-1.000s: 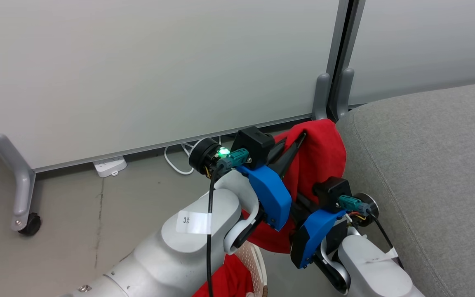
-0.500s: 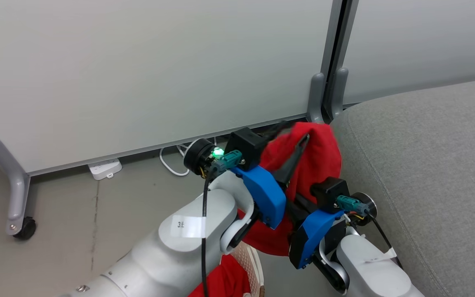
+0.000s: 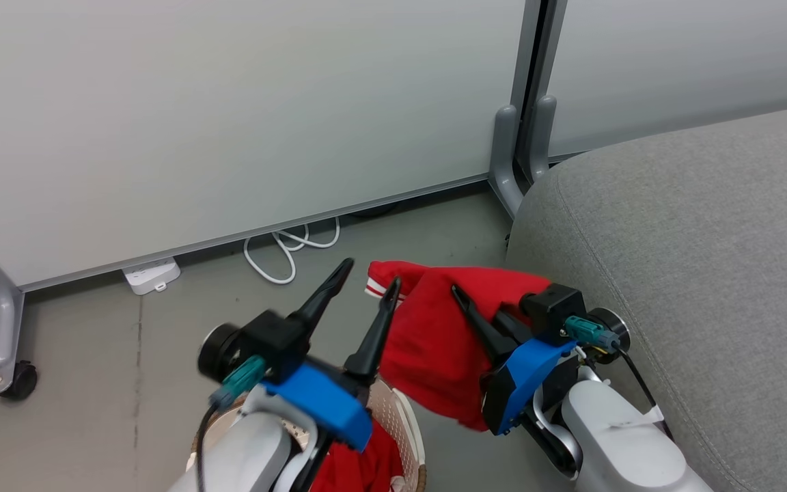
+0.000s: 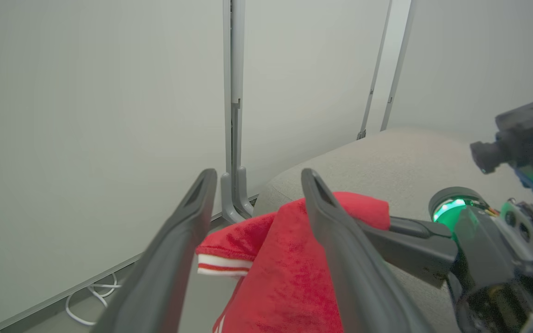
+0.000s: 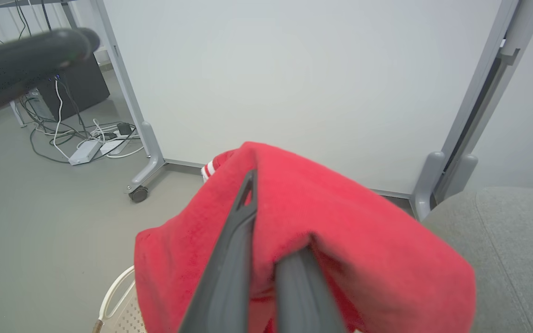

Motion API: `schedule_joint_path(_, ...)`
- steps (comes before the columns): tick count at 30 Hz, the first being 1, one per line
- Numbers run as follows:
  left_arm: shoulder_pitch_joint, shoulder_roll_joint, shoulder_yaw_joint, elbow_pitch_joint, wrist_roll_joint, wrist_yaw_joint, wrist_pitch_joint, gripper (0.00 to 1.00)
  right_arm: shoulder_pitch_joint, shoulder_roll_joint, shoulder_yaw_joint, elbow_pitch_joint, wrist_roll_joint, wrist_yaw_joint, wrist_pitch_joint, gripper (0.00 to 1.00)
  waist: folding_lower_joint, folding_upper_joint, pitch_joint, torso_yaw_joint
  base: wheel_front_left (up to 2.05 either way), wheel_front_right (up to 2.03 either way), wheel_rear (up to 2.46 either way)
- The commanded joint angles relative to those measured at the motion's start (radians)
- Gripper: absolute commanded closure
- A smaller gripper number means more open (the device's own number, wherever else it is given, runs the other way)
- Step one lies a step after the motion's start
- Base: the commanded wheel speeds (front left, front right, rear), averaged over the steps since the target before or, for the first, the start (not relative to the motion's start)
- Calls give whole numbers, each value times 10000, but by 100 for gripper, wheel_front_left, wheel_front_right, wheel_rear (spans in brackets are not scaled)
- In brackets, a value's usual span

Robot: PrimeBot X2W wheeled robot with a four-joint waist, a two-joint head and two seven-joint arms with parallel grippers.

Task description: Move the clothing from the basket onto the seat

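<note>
I am pinching the red fleecy garment [image 3: 434,355] between the pressed-together fingers of my right gripper [image 3: 463,304]. My left gripper [image 3: 369,273] is standing spread wide just beside it, gripping nothing. The garment is hanging at lower centre of the head view, above the basket [image 3: 408,417] and just left of the grey seat [image 3: 694,239]. Its white-striped cuff [image 3: 376,287] is pointing toward the upper left, with its length running down toward the lower right.
</note>
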Motion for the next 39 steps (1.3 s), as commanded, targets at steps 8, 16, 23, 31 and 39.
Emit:
schedule_joint_path(8,2900,-141,2825,-1545,1853,-636,-44,0,115,-20,-203,-222,-158,1,30,100,0,0,82,-67,0,0,0)
schedule_joint_path(16,4170,-638,4397,-1811,2789,-1088,-46,0,244,-20,-406,-299,-274,1,90,100,0,0,52,47,0,0,0)
schedule_joint_path(23,4367,-945,4869,-1734,3234,-1268,-47,0,319,-20,-381,-393,-243,1,170,100,0,0,40,80,0,0,0)
schedule_joint_path(31,4464,-1081,5073,-1741,3383,-1315,-46,0,220,-21,-347,-486,-196,1,172,100,0,0,166,-361,0,0,0)
schedule_joint_path(39,4196,-924,4994,-1840,3413,-1318,-46,0,82,-21,-346,-501,-129,1,100,100,0,0,495,-1778,0,0,0)
